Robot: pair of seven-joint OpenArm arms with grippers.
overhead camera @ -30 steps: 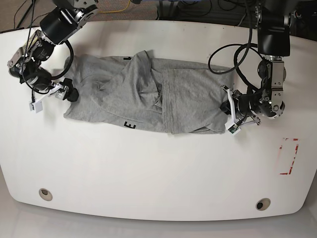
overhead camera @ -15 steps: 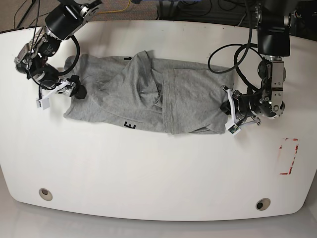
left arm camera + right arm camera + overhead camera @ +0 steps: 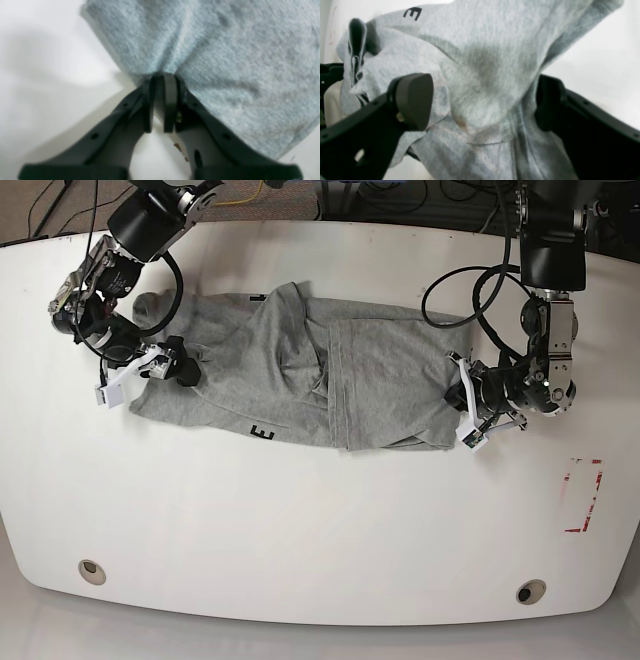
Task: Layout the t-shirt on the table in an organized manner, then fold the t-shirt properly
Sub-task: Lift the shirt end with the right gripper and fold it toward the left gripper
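Here the grey t-shirt (image 3: 300, 370) is pinched at one edge by the left gripper (image 3: 160, 77) — likely to be pulled flat on the white table (image 3: 300, 520) — while the right gripper (image 3: 480, 100) is spread wide around the other end, nothing squeezed.

Bright, even overhead light w/ soft glare on the glossy white tabletop (image 3: 300, 520). Both wrist views soft, blurred up close; faint shadows only.

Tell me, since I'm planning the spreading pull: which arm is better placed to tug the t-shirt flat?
Probably the left: the left gripper is shut on the t-shirt edge, while the right gripper stands open over bunched cloth.
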